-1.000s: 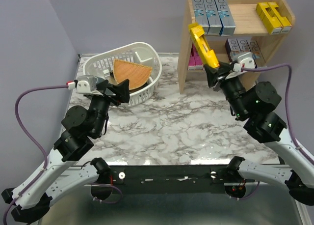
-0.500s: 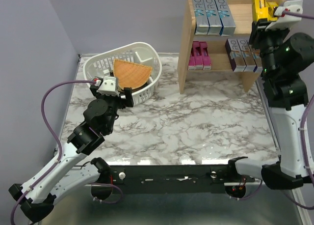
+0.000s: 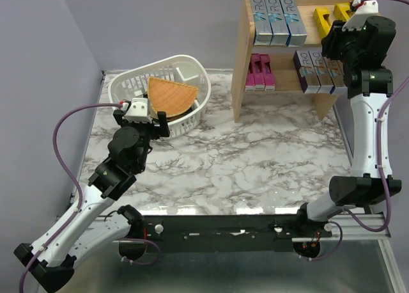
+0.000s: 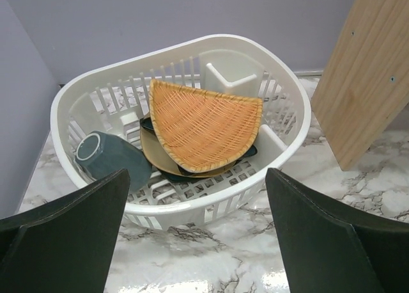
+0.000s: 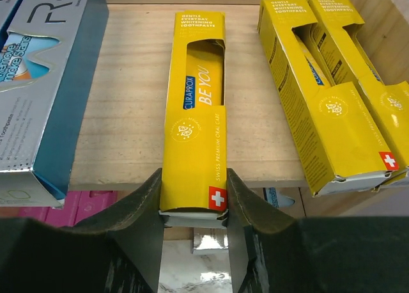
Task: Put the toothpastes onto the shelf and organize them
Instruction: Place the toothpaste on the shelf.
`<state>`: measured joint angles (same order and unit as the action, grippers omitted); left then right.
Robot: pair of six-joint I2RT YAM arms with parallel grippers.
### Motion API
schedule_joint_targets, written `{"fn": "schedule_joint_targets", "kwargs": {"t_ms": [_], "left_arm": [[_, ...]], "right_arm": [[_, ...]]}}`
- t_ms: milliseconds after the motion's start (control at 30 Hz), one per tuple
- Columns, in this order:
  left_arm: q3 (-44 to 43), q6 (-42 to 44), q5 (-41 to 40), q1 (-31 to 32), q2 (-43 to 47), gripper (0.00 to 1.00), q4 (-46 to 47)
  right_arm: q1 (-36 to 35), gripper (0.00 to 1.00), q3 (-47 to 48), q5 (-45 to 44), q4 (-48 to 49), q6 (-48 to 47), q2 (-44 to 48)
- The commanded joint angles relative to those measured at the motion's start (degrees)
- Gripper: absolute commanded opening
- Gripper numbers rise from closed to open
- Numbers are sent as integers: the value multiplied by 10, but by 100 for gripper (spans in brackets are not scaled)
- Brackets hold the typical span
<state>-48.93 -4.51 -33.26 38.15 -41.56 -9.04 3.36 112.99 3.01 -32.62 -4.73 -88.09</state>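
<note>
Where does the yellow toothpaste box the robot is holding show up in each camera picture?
Top external: the yellow toothpaste carton lies on the wooden shelf, top tier, upper right, its near end in the right gripper.
Left wrist: not in it.
Right wrist: centre, its near end pinched, with two more yellow cartons to its right.
Shared landmark: the wooden shelf, in all three views.

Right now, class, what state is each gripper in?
Left gripper: open, holding nothing.
Right gripper: shut on the yellow toothpaste carton at the shelf's top tier.
</note>
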Motion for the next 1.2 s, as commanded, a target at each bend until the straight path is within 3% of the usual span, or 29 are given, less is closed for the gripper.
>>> {"fn": "schedule_joint_targets", "kwargs": {"t_ms": [0,233,633,700,833,933,1167], "left_arm": [[8,-6,20,-11,4,99,15],[9,-8,26,-16,3,99,15],[11,-11,32,-20,1,99,17],[11,-11,32,-21,1,99,18],[12,-11,32,-23,1,99,19],[12,-12,36,-26,0,99,20],[11,-16,45,-31,-2,99,19]], "right_arm": [[17,33,13,37,-1,35,-4],[24,41,11,16,5,39,-12],[31,42,4,-53,15,10,-6],[32,43,3,-54,17,10,-9],[33,56,5,-57,19,3,-8],[33,60,-15,-52,37,-1,13],[33,61,-32,-5,54,-13,56]]}}
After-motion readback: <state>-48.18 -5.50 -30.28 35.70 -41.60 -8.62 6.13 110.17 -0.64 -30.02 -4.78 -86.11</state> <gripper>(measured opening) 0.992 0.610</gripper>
